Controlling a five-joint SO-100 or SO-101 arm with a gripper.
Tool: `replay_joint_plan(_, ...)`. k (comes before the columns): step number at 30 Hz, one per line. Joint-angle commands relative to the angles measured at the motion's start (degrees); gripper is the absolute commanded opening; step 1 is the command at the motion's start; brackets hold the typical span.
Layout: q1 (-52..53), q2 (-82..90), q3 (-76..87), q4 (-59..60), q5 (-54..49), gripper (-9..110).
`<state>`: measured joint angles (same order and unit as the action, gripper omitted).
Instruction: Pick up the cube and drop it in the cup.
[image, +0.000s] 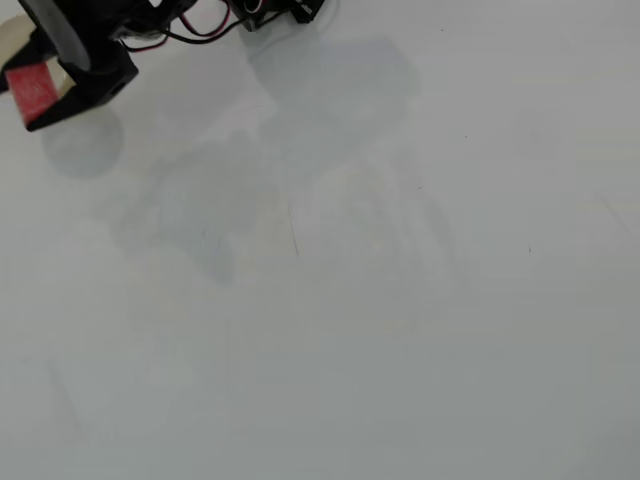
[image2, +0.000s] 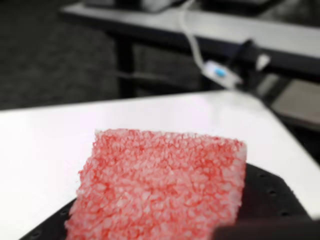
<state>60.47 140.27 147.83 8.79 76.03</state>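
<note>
In the overhead view my gripper (image: 38, 92) sits at the top left corner, shut on the cube (image: 32, 90), a small red block held above the table. A beige sliver at the left edge beside the gripper looks like the cup (image: 10, 38); most of it is hidden by the gripper or cut off by the frame. The wrist view is filled by the cube (image2: 160, 185), speckled red and rough, lying against a black jaw that shows at the lower right.
The white table (image: 350, 300) spreads right and down from the gripper, carrying only faint shadows. Red and black wires (image: 195, 25) run along the arm at the top. In the wrist view the table's far edge (image2: 125, 105) gives way to dark floor and another bench.
</note>
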Motion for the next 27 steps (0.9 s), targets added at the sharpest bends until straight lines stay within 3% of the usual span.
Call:
replay_joint_plan(1, 2.2, 0.0, -13.45, 2.11, -0.53, 11)
replay_joint_plan(27, 11.6, -8.96, -26.02, 24.52, -0.97, 10)
